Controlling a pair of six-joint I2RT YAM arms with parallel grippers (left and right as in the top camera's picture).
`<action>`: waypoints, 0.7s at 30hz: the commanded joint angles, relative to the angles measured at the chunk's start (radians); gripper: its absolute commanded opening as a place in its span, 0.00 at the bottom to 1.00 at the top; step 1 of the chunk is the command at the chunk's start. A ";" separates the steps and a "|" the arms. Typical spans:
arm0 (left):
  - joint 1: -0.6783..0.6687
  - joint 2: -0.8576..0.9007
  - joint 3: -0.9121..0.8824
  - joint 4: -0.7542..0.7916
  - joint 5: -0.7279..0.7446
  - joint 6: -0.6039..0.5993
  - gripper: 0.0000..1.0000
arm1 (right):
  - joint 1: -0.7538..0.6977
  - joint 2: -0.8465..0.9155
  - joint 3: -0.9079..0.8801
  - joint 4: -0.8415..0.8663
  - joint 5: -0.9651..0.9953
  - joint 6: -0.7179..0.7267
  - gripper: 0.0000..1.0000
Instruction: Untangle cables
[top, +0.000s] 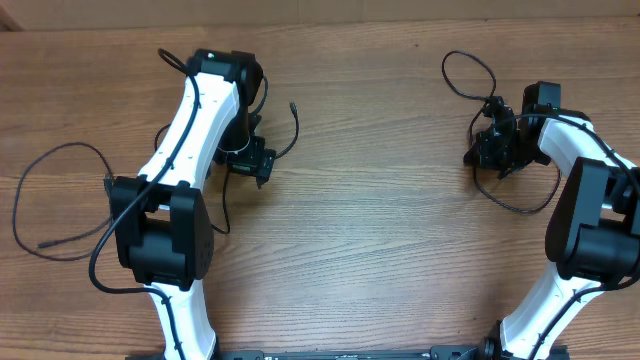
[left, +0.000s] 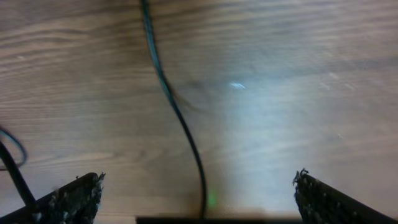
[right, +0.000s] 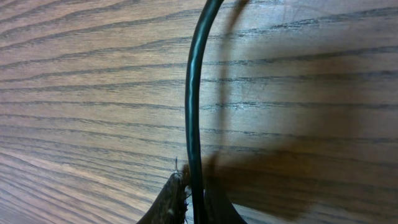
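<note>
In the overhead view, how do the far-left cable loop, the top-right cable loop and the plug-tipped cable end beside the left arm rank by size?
1. Far-left cable loop, clearly largest.
2 and 3. Top-right cable loop and plug-tipped cable end: similar span, so I leave them unranked.

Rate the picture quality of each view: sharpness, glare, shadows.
Overhead: evenly lit and sharp throughout. Left wrist: blurred, the cable soft-edged, with a pale glare patch on the table. Right wrist: crisp wood grain, the gripper throwing a broad dark shadow to its right.
</note>
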 joint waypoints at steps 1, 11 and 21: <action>0.018 -0.005 -0.067 0.060 -0.135 -0.051 1.00 | 0.005 0.040 -0.026 -0.002 0.022 0.001 0.11; 0.099 -0.005 -0.289 0.359 -0.167 0.007 0.98 | 0.005 0.040 -0.026 -0.002 0.023 0.001 0.14; 0.105 0.000 -0.450 0.667 -0.157 0.089 1.00 | 0.005 0.040 -0.026 -0.012 0.022 0.001 0.14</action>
